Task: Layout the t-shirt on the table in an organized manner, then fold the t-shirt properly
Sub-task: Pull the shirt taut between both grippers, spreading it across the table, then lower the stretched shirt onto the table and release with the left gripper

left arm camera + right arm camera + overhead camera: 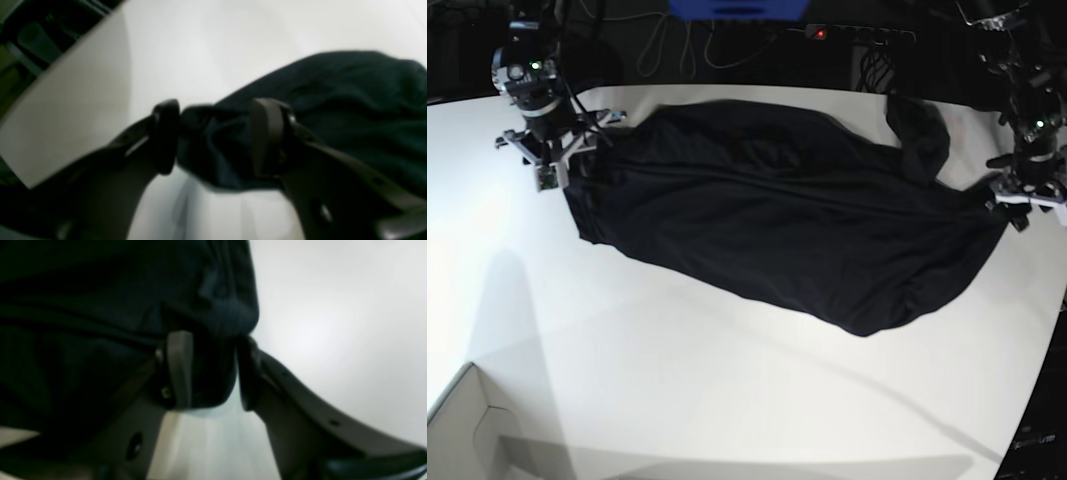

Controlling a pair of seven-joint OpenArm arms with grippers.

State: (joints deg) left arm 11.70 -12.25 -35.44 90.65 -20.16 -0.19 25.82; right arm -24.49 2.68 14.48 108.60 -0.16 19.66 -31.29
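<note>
T-shirt (787,220) spread across the table (677,380).
You have both grippers, left (213,136) and right (213,370), parted around bunched shirt edges; neither clamps.

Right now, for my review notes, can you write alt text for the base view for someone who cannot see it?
A plain black t-shirt of thin soft fabric lies spread and wrinkled across a large white table, stretched between two arms. The right gripper sits at the shirt's left end and the left gripper at its right end. A white cardboard box corner shows at bottom left.
</note>
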